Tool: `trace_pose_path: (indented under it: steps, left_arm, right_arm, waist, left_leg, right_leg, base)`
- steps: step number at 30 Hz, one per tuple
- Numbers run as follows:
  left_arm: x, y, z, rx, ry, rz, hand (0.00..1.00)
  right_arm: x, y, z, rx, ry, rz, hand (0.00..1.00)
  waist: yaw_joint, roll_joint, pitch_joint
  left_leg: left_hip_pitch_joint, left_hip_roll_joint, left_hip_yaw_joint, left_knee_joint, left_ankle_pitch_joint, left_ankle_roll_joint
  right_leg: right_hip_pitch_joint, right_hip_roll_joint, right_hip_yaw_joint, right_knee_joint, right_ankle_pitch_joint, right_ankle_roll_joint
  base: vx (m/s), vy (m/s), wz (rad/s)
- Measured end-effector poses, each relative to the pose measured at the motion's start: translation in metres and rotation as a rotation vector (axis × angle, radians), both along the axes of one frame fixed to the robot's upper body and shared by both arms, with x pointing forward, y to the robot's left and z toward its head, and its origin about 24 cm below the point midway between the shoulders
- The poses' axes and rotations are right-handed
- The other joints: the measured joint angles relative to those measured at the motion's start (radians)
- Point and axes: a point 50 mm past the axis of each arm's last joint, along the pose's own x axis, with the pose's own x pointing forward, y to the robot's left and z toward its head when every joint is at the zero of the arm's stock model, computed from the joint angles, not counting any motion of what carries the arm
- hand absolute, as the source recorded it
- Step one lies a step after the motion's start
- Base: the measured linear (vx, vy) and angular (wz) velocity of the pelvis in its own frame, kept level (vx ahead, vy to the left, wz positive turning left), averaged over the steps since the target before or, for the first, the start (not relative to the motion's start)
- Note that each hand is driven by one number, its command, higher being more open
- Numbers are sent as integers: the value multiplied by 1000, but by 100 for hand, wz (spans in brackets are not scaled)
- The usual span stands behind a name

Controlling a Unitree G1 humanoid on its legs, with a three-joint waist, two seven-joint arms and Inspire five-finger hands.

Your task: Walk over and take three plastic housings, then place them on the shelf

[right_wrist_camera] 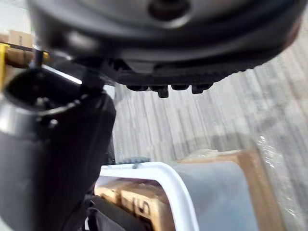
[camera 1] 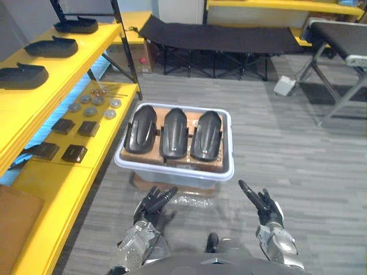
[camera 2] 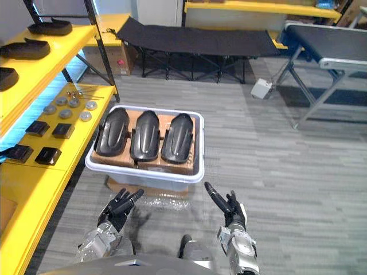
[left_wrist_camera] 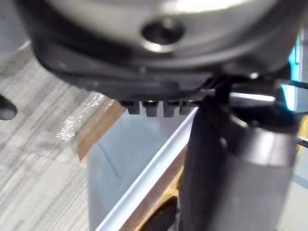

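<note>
- In the bin (camera 1: 172, 170) on the floor straight ahead, three plastic housings (camera 1: 174, 133) are lying side by side on cardboard (camera 1: 194, 162), spanning it from left wall to right wall. None is lifted yet.
- The left hand (camera 1: 152, 201) is hovering just short of the bin's near-left corner, fingers relaxed and loosely spread, gripping nothing.
- The right hand (camera 1: 265, 208) is hovering off the near-right corner, fingers straight and pointing at the bin, equally empty.
- The shelf (camera 1: 40, 74) is running along the robot's left. Its upper tier is carrying similar dark housings (camera 1: 23, 75) in a row, with bare yellow along the front edge.
- The lower tier is holding small black blocks (camera 1: 74, 153) and grey discs (camera 1: 92, 106) toward the far end, and the near end holds a brown cardboard box.
- My read: the walk-up is about done and I'm lining up the first pick. No housing has been placed from this bin yet.
- I'm judging that the next move calls for the right hand going forward over the near rim and down, clearing it.
- I'm planning to start with the right housing, farthest from the shelf. The neighbours are touching or nearly so, so fingers should wrap its ends, not its sides.
</note>
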Motion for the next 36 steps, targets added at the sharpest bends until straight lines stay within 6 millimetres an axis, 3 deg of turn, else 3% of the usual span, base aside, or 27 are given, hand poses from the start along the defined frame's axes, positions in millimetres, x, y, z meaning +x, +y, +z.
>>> trace_pose_path:
  steps: [1,3,6,8,12,16,18,21,22,24,29,36]
  left_arm:
    - [2,1,2,8,-5,12,100]
    - [4,6,4,60,9,75,100]
    - [3,24,4,226,40,112,100]
    - [-2,32,4,324,62,77,100]
    - [-24,40,-4,387,130,82,100]
    - [-32,46,-2,506,135,155,100]
    - [-32,55,1,567,126,215,100]
    - [-27,72,10,622,111,350,100]
    - [-26,83,14,652,108,396,100]
    - [-25,89,16,671,105,412,100]
    - [-18,89,21,670,72,408,100]
    - [5,79,30,630,-36,375,100]
  right_arm:
    - [3,-3,5,-25,-19,-8,100]
    - [6,-16,18,-142,-41,-10,100]
    - [10,-14,21,-195,-42,-19,100]
    - [13,-15,22,-207,-31,-46,100]
    - [21,-16,27,-302,-21,-69,100]
    - [34,-20,35,-336,-38,-127,100]
    - [48,-25,46,-366,-67,-160,100]
    - [77,-42,70,-425,-111,-210,100]
    - [96,-51,87,-441,-136,-246,100]
    - [111,-58,103,-453,-162,-258,100]
    - [147,-80,155,-506,-232,-276,100]
    - [168,-98,187,-535,-207,-276,100]
  waist:
    - [-1,3,1]
    - [0,23,-8]
    - [2,-26,-6]
    - [5,-44,-1]
    - [23,-41,1]
    - [33,-38,14]
    - [37,-33,41]
    - [74,-36,105]
    - [90,-43,136]
    - [104,-46,165]
    - [140,-44,223]
    - [173,-19,268]
  left_leg:
    - [-5,-7,-1,-54,26,5]
    - [-3,-27,-12,-145,221,-4]
    - [26,-93,13,-198,224,23]
    - [24,-118,18,-201,220,34]
    - [24,-143,17,-195,204,52]
    - [-39,-138,-37,-128,179,51]
    - [-89,-135,-62,-89,175,53]
    - [-152,-139,-85,-76,179,57]
    - [-191,-142,-90,-76,195,68]
    - [-213,-148,-96,-76,208,68]
    - [-280,-164,-112,-44,223,90]
    - [-333,-163,-126,31,195,103]
  right_leg:
    - [3,-6,0,-1,-3,7]
    - [4,-20,14,10,-27,44]
    - [5,-92,26,9,-40,81]
    - [10,-115,23,-8,-33,99]
    - [26,-133,6,-26,-23,115]
    - [20,-129,-41,-23,-28,121]
    - [1,-121,-58,-19,-28,121]
    - [-53,-119,-72,-3,-25,126]
    - [-85,-119,-80,-5,-14,121]
    - [-101,-121,-86,-6,0,115]
    - [-143,-131,-99,2,17,125]
    - [-170,-133,-109,42,13,120]
  base:
    - [218,63,-8]
    - [188,130,-15]
    - [205,196,-5]
    - [169,148,7]
    - [80,55,6]
    - [-48,-1,32]
    - [-139,8,27]
    - [-213,42,18]
    - [-153,43,16]
    - [-112,50,14]
    - [-40,50,14]
    - [-3,33,4]
